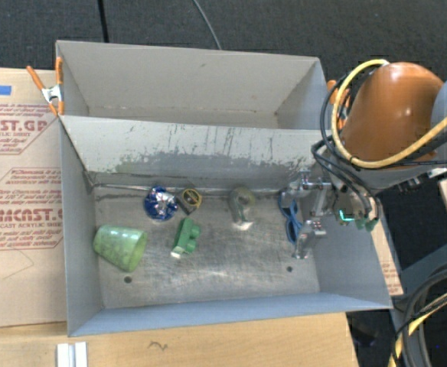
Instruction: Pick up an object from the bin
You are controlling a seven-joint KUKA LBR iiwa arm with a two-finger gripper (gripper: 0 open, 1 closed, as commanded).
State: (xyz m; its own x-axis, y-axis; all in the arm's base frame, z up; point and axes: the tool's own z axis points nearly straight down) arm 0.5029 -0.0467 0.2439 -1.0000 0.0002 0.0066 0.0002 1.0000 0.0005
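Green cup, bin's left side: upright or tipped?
Tipped. The green cup lies on its side on the bin floor, not standing on its base.

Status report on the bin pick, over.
Tool low at right end of bin, beside a blue thing. Grey piece to its left, apart. Grip state unclear.

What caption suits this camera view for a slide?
Gripper at the bin's right end, far from the green cup and blue ball on the left.
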